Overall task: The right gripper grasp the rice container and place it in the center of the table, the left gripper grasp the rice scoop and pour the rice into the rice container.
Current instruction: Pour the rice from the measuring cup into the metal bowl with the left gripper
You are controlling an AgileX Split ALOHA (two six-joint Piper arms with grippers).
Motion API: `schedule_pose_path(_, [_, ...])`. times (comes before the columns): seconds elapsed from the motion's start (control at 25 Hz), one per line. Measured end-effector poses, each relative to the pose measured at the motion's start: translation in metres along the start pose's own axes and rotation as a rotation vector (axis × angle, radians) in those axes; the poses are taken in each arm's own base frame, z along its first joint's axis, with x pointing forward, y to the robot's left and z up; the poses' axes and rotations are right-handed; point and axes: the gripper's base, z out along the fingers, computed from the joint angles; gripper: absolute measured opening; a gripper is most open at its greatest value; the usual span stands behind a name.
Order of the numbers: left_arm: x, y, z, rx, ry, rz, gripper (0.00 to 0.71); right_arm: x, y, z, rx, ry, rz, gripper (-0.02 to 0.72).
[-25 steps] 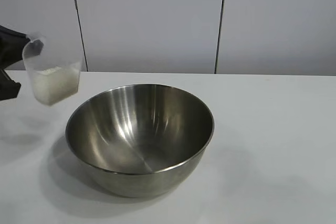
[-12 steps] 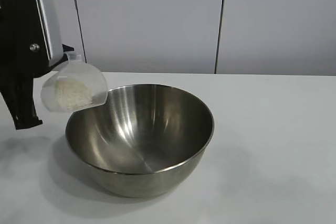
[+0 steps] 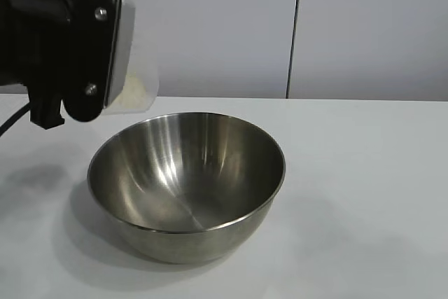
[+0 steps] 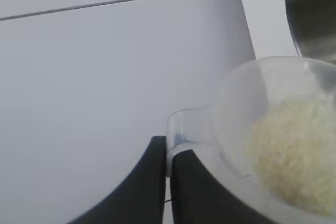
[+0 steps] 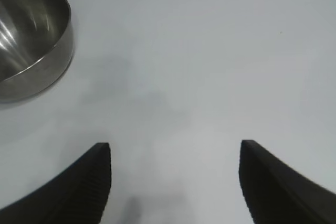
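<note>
Left claw pinching scoop by its tab, tipped on its side above bowl rim's left edge; rice inside scoop. Bowl mid-bench. Right claw spread, high over bare bench, well apart from bowl.

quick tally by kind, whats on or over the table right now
steel rice container: 1
clear rice scoop holding rice: 1
black grippers: 2, the left gripper shut on the scoop's tab beside the bowl, the right gripper open over bare table
total: 4
</note>
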Motion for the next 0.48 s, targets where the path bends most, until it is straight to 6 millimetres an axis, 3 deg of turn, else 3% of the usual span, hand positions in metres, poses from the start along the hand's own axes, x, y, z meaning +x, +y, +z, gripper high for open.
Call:
schedule_pose_path(0.2, [-0.016,-0.004,0.014,-0.025,-0.005,0.125,0.008,0.0,0.0,0.0,0.0,0.0,0.0,0.473])
schedule_pose_path(0.48, [-0.018,-0.005,0.018,-0.064,0.026,0.206,0.008,0.0,0.0,0.0,0.0,0.0,0.0,0.473])
